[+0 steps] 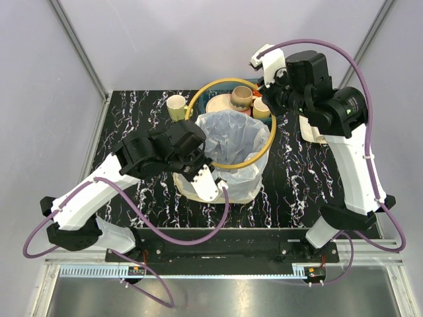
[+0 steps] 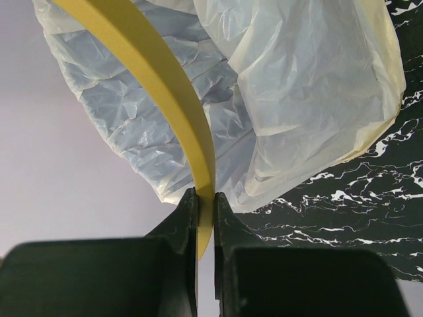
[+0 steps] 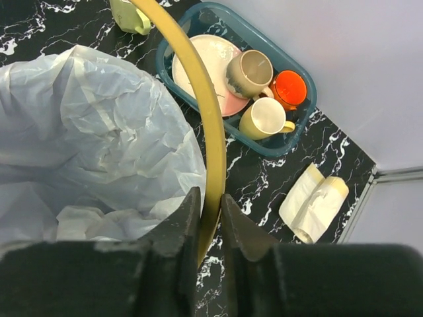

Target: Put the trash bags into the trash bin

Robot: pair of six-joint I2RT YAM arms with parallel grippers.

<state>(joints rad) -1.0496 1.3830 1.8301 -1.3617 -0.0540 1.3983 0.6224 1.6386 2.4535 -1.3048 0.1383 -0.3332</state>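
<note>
Yellow ring (image 2: 155, 66) pinched on opposite sides by left hand (image 2: 205, 198) and right hand (image 3: 206, 198); bag (image 3: 99, 119) gapes open just below them.

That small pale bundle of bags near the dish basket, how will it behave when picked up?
The bundle looks like thin folded film, so it is probably very light and floppy. Its loosely rolled layers may unfold or slip apart if pinched.

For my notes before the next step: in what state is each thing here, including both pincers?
left pincer: shut on yellow ring.
right pincer: shut on yellow ring.
yellow ring: held up over the large bag.
large bag: mouth open, standing upright.
small bag bundle: folded, lying outside the large bag.
</note>
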